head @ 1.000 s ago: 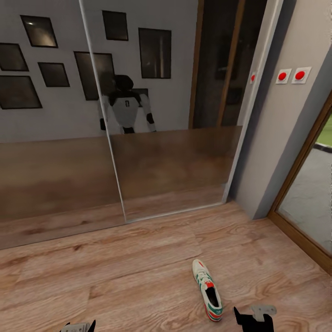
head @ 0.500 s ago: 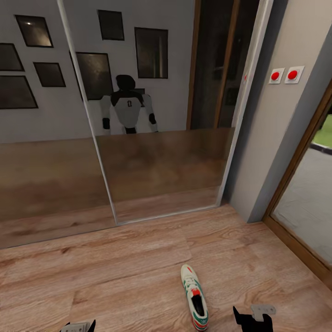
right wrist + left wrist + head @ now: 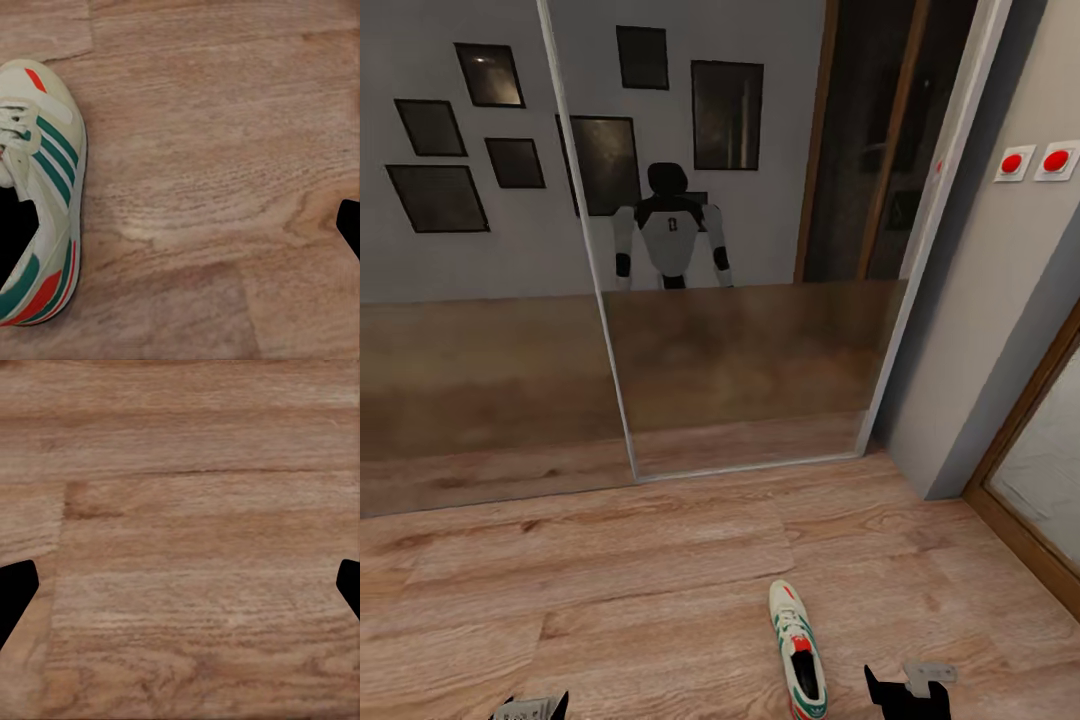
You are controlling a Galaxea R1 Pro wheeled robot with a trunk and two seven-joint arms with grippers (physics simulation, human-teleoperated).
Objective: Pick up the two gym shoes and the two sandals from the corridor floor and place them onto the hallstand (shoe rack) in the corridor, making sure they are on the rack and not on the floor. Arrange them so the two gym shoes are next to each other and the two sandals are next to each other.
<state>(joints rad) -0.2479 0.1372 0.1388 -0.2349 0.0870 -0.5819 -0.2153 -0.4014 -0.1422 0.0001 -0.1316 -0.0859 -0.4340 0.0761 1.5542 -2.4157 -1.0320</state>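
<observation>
One gym shoe (image 3: pixel 798 652), white with green stripes and a red-orange heel, lies on the corridor floor (image 3: pixel 660 580) near the head view's lower edge, toe pointing away from me. My right gripper (image 3: pixel 905 692) hangs just right of it, open. In the right wrist view the same gym shoe (image 3: pixel 45 150) lies beside the right gripper (image 3: pixel 180 232), with one dark fingertip in front of its heel half. My left gripper (image 3: pixel 530 708) is open over bare planks (image 3: pixel 180 510). The sandals and the hallstand are out of view.
A mirrored sliding wardrobe (image 3: pixel 740 250) spans the wall ahead and reflects my body and dark picture frames. A grey wall with two red switches (image 3: pixel 1035 160) stands at the right. Beyond it is a wood-framed glass door (image 3: pixel 1040 480).
The camera has shifted, so the whole scene sits differently in the picture. The gym shoe now shows lower, closer to the right gripper. Both grippers keep their pose.
</observation>
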